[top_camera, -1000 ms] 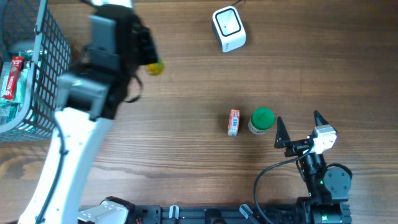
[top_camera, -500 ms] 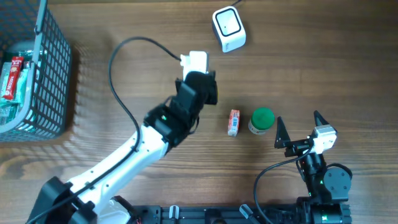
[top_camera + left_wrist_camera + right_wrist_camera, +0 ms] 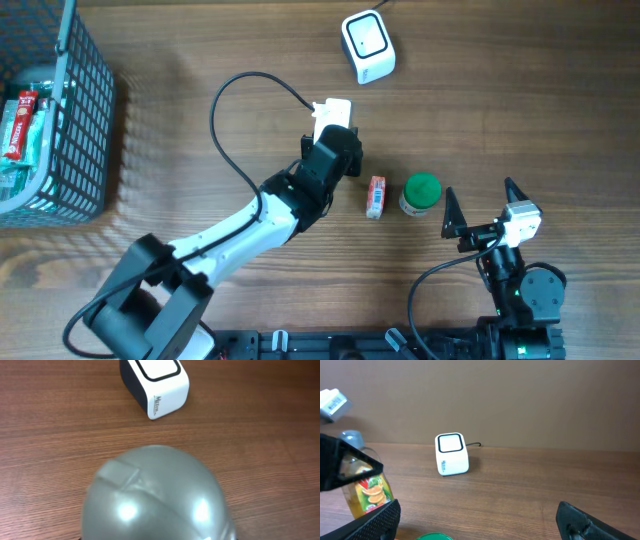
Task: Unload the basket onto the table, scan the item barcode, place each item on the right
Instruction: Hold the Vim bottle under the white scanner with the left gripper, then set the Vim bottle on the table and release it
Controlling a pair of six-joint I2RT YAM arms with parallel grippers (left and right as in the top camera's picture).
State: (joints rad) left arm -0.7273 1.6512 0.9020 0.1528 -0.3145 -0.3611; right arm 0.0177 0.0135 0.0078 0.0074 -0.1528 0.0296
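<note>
The item is a juice bottle (image 3: pixel 367 491) with an orange fruit label and a grey cap (image 3: pixel 155 495). My left gripper (image 3: pixel 338 162) is shut on it and holds it upright above the table's middle; in the overhead view the gripper hides it. In the left wrist view the cap fills the lower half and covers the fingers. The white barcode scanner (image 3: pixel 368 46) stands at the back, beyond the bottle (image 3: pixel 155 387). My right gripper (image 3: pixel 479 200) rests open near the front right, nothing between its fingers (image 3: pixel 375 520).
A green-lidded jar (image 3: pixel 421 193) and a small orange-red box (image 3: pixel 376 196) lie just right of the left gripper. A black wire basket (image 3: pixel 90 120) with several packets stands at the far left. The scanner's cable runs off the back edge.
The left arm has swung from beside the basket at the upper left to the middle of the table, carrying the bottle closer to the scanner. The right arm has stayed still.
</note>
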